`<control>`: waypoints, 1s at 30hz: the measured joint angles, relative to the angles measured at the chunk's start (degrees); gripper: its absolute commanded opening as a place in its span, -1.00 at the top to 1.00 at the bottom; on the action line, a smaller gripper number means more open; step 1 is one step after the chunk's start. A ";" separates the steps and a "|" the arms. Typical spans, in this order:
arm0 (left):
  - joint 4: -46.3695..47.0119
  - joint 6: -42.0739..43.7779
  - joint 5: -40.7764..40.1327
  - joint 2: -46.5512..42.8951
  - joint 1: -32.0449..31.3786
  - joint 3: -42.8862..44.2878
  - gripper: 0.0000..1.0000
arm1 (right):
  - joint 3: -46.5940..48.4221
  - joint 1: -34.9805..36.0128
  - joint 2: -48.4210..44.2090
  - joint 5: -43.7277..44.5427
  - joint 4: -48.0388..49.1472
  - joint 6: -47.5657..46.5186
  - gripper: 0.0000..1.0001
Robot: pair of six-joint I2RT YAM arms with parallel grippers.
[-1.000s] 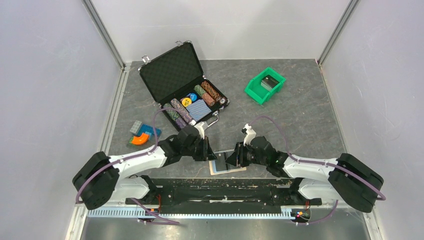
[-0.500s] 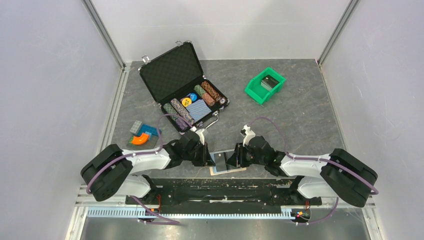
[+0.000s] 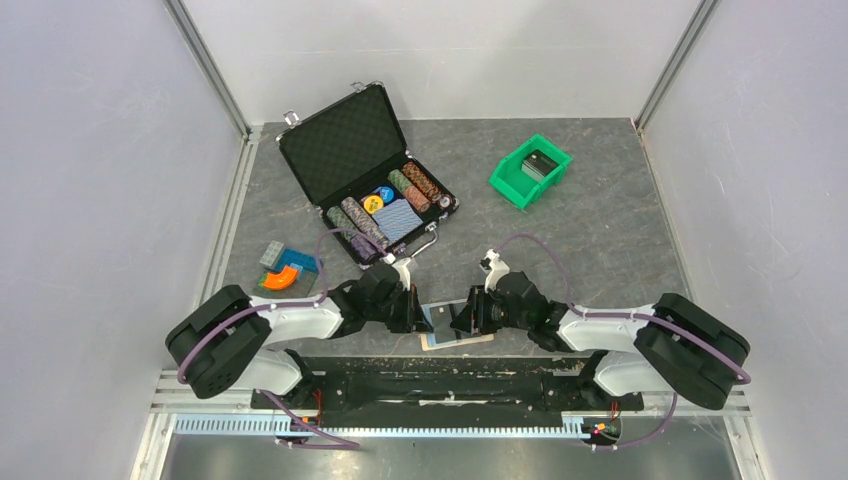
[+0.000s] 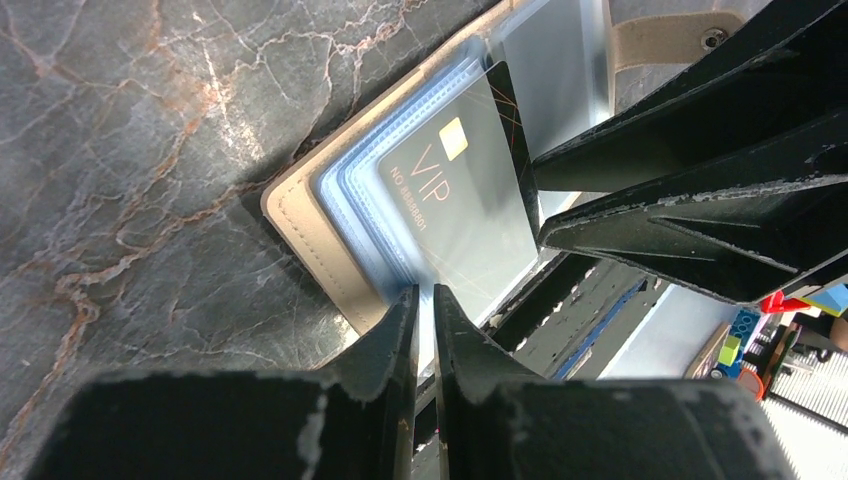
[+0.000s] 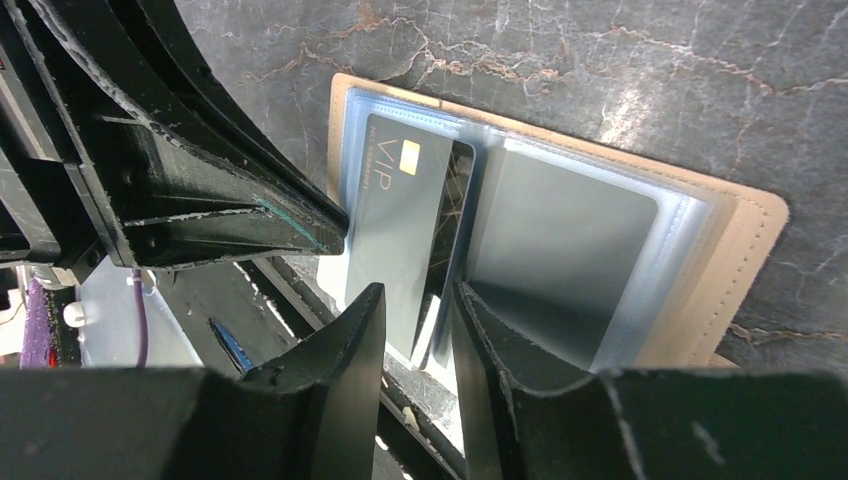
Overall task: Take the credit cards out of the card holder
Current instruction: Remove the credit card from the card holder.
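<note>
The tan card holder (image 3: 474, 339) lies open at the table's near edge between my two grippers. Its tan rim (image 4: 300, 222) and clear blue-grey sleeves show in both wrist views (image 5: 745, 240). A dark "VIP" credit card (image 4: 465, 195) sticks partway out of a sleeve toward the holder's middle fold. My left gripper (image 4: 426, 300) is shut on the edge of the holder's sleeves, to the left of the card (image 3: 427, 318). My right gripper (image 5: 418, 318) straddles the card's free end with a small gap, its fingers not visibly touching the card (image 3: 460, 320).
An open black chip case (image 3: 345, 140) with poker chips stands at the back left. A green bin (image 3: 530, 172) is at the back right. Coloured toy blocks (image 3: 285, 270) lie at the left. A black rail (image 3: 440, 375) runs just below the table's near edge.
My left arm has drawn in and lowered, bringing its gripper onto the holder's left edge. The right gripper has only lowered slightly over the card.
</note>
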 measured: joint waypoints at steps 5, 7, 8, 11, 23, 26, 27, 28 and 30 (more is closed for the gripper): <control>0.52 0.00 0.15 0.20 0.00 -0.07 0.66 | -0.66 -0.31 0.98 -1.16 2.80 1.62 0.49; 0.59 0.00 0.20 0.26 0.00 -0.07 0.65 | -1.60 -0.66 1.53 -1.88 4.68 2.51 0.58; 0.66 0.00 0.22 0.31 0.00 -0.07 0.65 | -2.12 -0.79 1.86 -2.25 5.66 2.95 0.65; 0.87 0.00 0.42 0.48 0.00 -0.07 0.65 | -3.10 -1.20 2.14 -2.75 7.19 3.93 0.90; 1.90 -0.02 1.09 1.22 0.00 -0.07 0.63 | -6.45 -3.45 0.92 -4.59 11.80 4.87 1.00; 1.92 0.00 1.09 1.40 0.00 -0.04 0.62 | -7.28 -4.90 -0.57 -5.11 11.50 4.59 1.00; 1.97 0.00 1.11 1.46 0.00 -0.04 0.62 | -7.43 -5.33 -1.18 -5.18 11.17 4.37 1.00; 2.08 -0.02 1.14 1.57 0.00 -0.04 0.62 | -7.48 -5.70 -1.77 -5.33 10.73 4.02 1.00; 2.14 -0.02 1.20 1.73 0.00 0.07 0.62 | -7.50 -6.34 -2.67 -5.49 10.14 3.32 1.00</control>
